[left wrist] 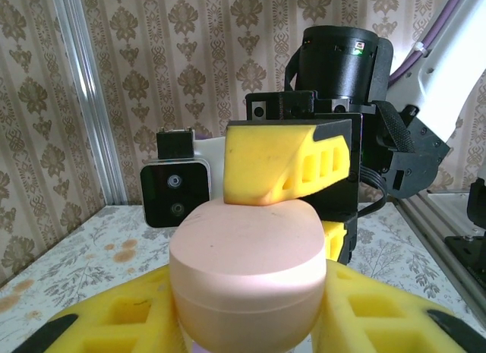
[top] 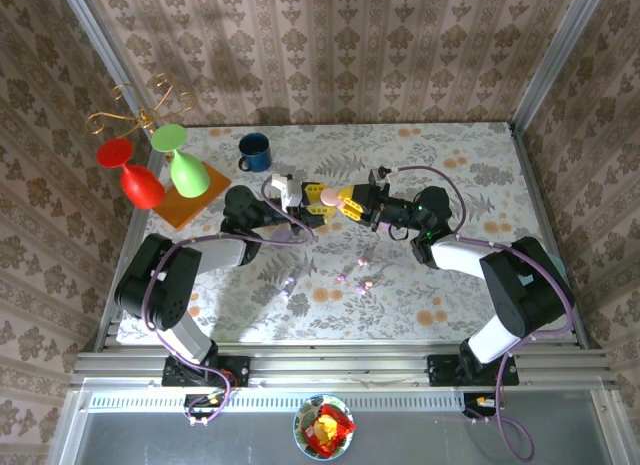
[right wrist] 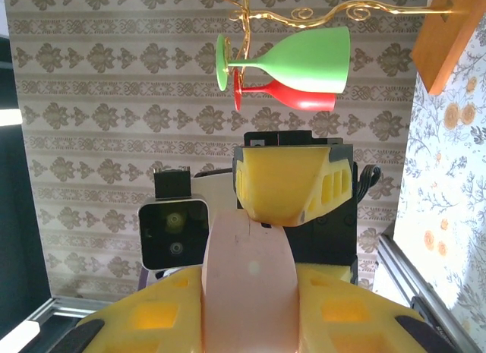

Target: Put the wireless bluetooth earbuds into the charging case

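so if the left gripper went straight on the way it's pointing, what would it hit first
Most likely the right gripper. The left gripper is shut on the pink case, and the right gripper faces it head on, shut on the case from the opposite side.

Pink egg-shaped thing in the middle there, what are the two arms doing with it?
Both arms are gripping the pink charging case between them. The left end effector and the right end effector are each closed on it from opposite sides. Several tiny earbuds lie loose on the table, nearer the arms' bases, with nothing holding them.
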`<action>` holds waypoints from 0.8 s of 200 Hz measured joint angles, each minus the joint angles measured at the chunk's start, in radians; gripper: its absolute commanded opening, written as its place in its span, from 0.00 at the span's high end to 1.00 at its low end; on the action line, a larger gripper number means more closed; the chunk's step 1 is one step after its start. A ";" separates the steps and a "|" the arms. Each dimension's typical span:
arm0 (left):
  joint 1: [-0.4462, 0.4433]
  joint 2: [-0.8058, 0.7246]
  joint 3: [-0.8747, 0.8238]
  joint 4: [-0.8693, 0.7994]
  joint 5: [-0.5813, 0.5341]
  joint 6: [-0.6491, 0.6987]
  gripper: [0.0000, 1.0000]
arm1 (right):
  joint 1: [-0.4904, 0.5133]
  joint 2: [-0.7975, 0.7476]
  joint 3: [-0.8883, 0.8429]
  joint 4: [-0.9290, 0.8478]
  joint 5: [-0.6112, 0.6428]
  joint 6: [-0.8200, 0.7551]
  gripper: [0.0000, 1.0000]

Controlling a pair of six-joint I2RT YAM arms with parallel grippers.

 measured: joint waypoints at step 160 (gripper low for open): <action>-0.004 -0.041 -0.084 -0.001 0.041 0.010 0.69 | 0.144 -0.436 0.248 -1.288 0.428 -1.357 0.20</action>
